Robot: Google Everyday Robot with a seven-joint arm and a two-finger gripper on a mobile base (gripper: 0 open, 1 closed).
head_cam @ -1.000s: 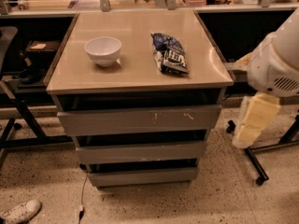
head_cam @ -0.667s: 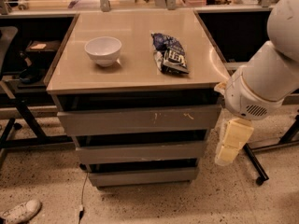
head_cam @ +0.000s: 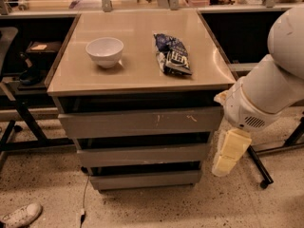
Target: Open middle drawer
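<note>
The middle drawer (head_cam: 142, 155) is the plain grey front between the taller scratched top front (head_cam: 142, 122) and the narrow bottom front (head_cam: 145, 179). All three fronts look pushed in, with dark gaps above each. My gripper (head_cam: 227, 153) is pale yellow and hangs downward from the white arm (head_cam: 270, 89). It sits just right of the cabinet's front right corner, level with the middle and bottom fronts. It does not touch the drawer.
On the beige cabinet top (head_cam: 137, 75) stand a white bowl (head_cam: 105, 51) and a dark snack bag (head_cam: 172, 53). A dark chair (head_cam: 19, 75) stands at the left, a white shoe (head_cam: 20, 215) lies on the floor, and a wheeled stand leg (head_cam: 259, 167) is at the right.
My arm has swung left toward the cabinet. The gripper has come from the far right to beside the cabinet's right front corner. The drawers have not moved.
</note>
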